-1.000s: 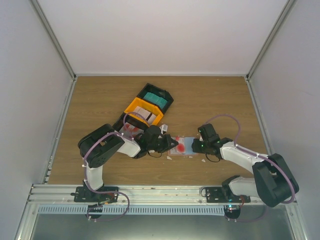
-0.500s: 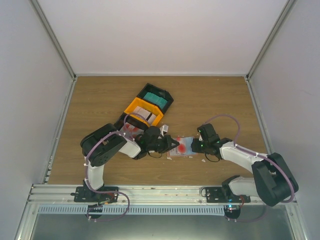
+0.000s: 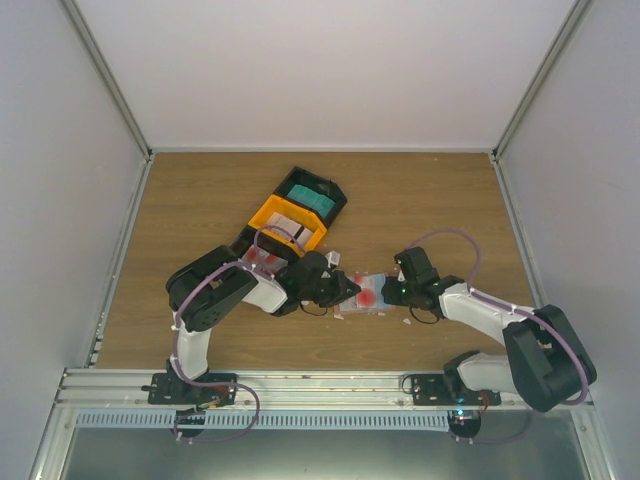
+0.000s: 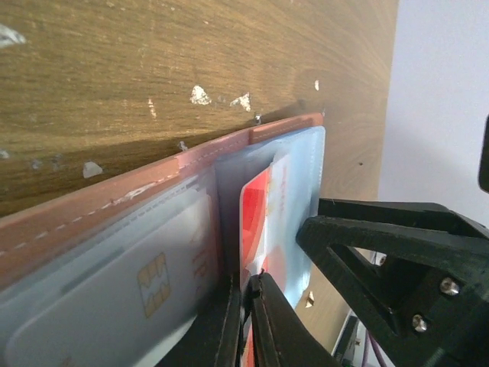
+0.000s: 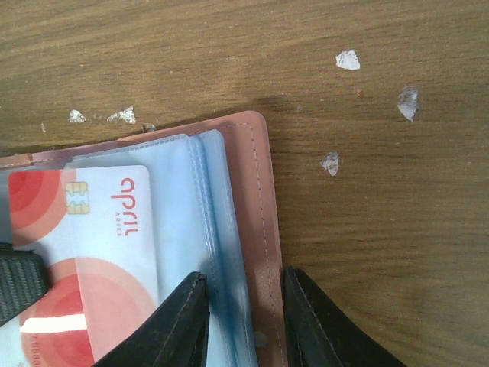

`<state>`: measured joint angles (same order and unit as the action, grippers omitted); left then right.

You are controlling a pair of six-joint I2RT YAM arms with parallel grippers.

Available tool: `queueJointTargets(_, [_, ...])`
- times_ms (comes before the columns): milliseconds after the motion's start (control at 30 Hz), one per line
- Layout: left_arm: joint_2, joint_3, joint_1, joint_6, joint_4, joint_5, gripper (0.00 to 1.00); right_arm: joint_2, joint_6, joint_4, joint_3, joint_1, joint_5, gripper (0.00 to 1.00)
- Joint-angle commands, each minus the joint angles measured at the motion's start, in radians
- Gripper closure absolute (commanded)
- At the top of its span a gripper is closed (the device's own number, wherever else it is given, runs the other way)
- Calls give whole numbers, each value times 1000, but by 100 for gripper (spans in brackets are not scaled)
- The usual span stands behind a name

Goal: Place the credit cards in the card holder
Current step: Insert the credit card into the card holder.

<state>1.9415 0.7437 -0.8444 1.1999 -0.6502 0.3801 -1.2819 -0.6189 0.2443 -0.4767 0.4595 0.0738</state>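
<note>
Slightly rightward, left gripper (image 4: 246, 294), credit card (image 5: 99, 229)

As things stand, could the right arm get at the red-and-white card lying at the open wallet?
Probably not cleanly. The right tool stands astride the edge of the salmon leather-like folding wallet, close to the red-and-white plastic card, but the left tool is shut on that card.

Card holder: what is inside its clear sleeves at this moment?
A white-and-red card sits partly in a clear sleeve of the card holder, pinched by the left gripper. A second chip card lies under another sleeve. Anything deeper is covered.
</note>
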Motion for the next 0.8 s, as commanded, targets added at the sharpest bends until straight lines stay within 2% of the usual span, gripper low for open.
queueJointTargets(0, [26, 36, -24, -42, 107, -24, 90, -32, -22, 47, 35, -1, 29, 72])
queueJointTargets(300, [-10, 62, -38, -112, 195, -27, 80, -22, -28, 41, 41, -2, 31, 72])
queueJointTargets(533, [19, 134, -57, -171, 286, -29, 82, -18, -28, 32, 48, -2, 33, 72])
queueJointTargets(767, [39, 172, -71, -196, 321, -9, 79, -9, -29, 27, 52, -2, 33, 72])
